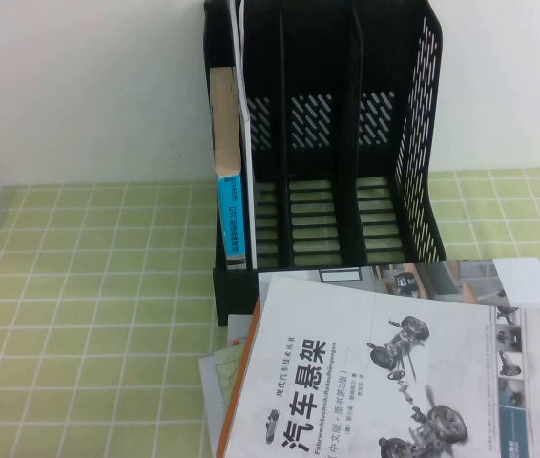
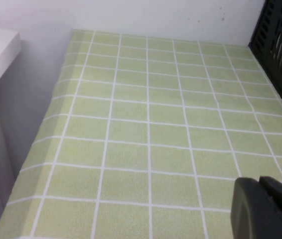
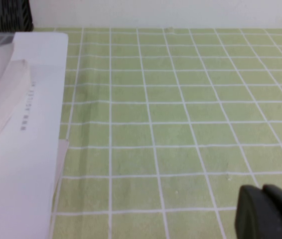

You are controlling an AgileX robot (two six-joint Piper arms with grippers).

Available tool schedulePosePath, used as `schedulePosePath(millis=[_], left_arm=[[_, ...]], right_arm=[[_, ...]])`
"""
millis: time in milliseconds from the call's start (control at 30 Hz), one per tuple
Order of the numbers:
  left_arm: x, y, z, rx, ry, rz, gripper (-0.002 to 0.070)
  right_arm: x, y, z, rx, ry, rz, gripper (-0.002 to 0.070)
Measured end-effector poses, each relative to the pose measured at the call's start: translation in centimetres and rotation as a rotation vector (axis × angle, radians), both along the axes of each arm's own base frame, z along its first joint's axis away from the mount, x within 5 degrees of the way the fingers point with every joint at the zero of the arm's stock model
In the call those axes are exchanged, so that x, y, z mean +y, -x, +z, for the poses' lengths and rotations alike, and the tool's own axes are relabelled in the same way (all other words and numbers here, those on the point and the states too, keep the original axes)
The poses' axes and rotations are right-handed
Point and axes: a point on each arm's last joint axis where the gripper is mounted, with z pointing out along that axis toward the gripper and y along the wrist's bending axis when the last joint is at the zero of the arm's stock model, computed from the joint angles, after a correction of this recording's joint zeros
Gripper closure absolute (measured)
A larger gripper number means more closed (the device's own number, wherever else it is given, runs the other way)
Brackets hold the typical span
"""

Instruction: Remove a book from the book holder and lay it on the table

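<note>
The black book holder (image 1: 413,143) stands upright at the back of the green checked table (image 1: 89,286). In its leftmost slot a thin pale book (image 1: 247,210) stands on edge, only that edge showing, next to a thick blue-spined book with tan pages (image 1: 224,134). The other slots hold nothing. Neither arm shows in the high view. My left gripper (image 2: 259,180) is shut and empty above bare cloth, left of the holder (image 2: 280,35). Shut and empty too, my right gripper (image 3: 262,188) hangs over the cloth to the right of the printed matter.
A white book picturing car suspension parts (image 1: 375,382) lies flat in front of the holder, on top of a glossy booklet (image 1: 537,334) and loose papers (image 1: 222,372). A white sheet's edge (image 3: 26,124) shows in the right wrist view. A wall runs behind the table.
</note>
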Motion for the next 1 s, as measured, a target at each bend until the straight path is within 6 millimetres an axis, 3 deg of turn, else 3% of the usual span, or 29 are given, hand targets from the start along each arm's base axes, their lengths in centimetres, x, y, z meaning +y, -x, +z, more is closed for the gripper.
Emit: schedulePosePath(millis=[233, 533, 767, 1000], left_arm=[[0.0, 0.0, 0.1, -0.010, -0.006, -0.004, 0.0678], [-0.1, -0.2, 0.9, -0.107, 0.006, -0.010, 0.0678], [-0.3, -0.3, 4.2, -0.493, 0.036, -0.033, 0.0678], [-0.4, 1.4, 8.0, -0.950, 0.068, -0.057, 0.0678]], right_arm=[[0.0, -0.1, 0.1, -0.026, 0.004, -0.002, 0.0678], [-0.2, -0.4, 1.5, -0.183, 0.026, -0.013, 0.0678], [-0.4, -0.5, 3.9, -0.454, -0.052, -0.047, 0.0678], [-0.5, 0.3, 6.9, -0.810, -0.133, -0.048, 0.0678]])
